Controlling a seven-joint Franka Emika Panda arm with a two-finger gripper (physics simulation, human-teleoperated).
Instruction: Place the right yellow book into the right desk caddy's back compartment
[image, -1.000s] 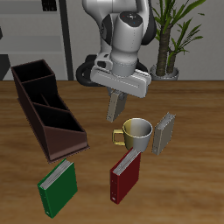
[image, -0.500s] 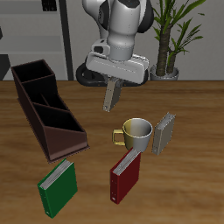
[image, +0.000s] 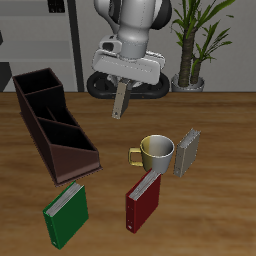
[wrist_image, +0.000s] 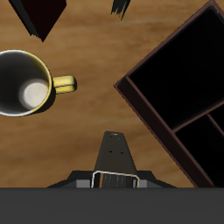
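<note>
My gripper (image: 124, 86) is shut on the right yellow book (image: 120, 102), which hangs thin and upright high above the table, behind the mug. In the wrist view the book (wrist_image: 115, 157) points down over bare wood between the mug and the caddy. The right desk caddy (image: 52, 125) is long and dark brown, standing apart from the book toward the table's side. Its back compartment (image: 36, 88) has the tallest, darkest walls and looks empty. The caddy's dark sections (wrist_image: 179, 70) also show in the wrist view.
A yellow mug (image: 156, 151) stands below and forward of the gripper, also in the wrist view (wrist_image: 26, 83). The other yellow book (image: 188, 152) stands beside it. A red book (image: 144, 198) stands in front of the mug. A green book (image: 66, 214) lies near the front edge. A potted plant (image: 190, 60) stands at the back.
The gripper has risen with the yellow book and moved back and toward the caddy's side. Nothing else has moved.
</note>
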